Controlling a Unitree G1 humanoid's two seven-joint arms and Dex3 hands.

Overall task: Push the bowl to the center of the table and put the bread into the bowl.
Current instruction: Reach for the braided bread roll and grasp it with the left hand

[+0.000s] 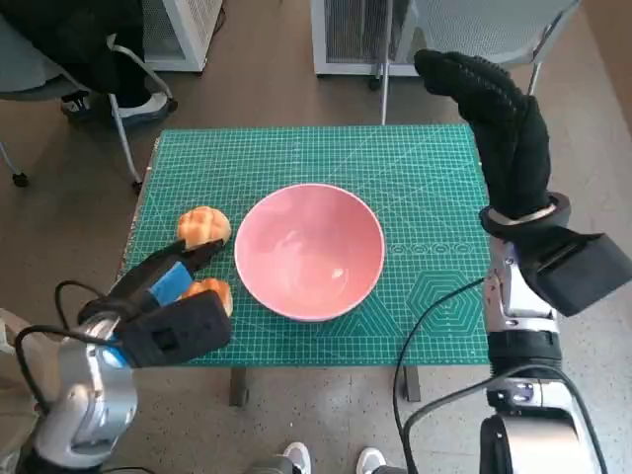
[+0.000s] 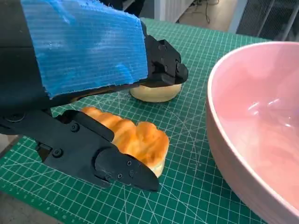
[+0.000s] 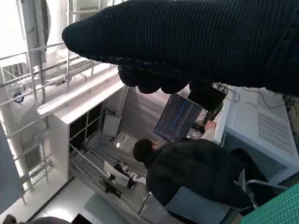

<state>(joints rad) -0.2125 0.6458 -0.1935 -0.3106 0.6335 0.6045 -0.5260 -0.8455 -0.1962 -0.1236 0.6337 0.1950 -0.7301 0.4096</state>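
Observation:
The pink bowl [image 1: 309, 250] stands empty near the middle of the green mat [image 1: 425, 178]; its wall fills one side of the left wrist view [image 2: 252, 121]. Two breads lie beside it. A round bun [image 1: 203, 225] [image 2: 154, 92] sits farther back. A golden ridged bread [image 1: 211, 293] [image 2: 135, 137] lies on the mat between the spread fingers of my left hand [image 1: 163, 281] [image 2: 84, 93], with one black finger [image 2: 103, 161] along its side. My right hand [image 1: 494, 118] [image 3: 187, 42] is raised high over the table's far right corner, holding nothing, fingers loosely bent.
A chair leg [image 1: 123, 138] and a person's foot [image 1: 148, 104] are off the far left corner. White cabinets [image 1: 355, 35] stand beyond the far edge. A seated person [image 3: 196, 172] shows in the right wrist view. Cables [image 1: 425, 326] hang by my right arm.

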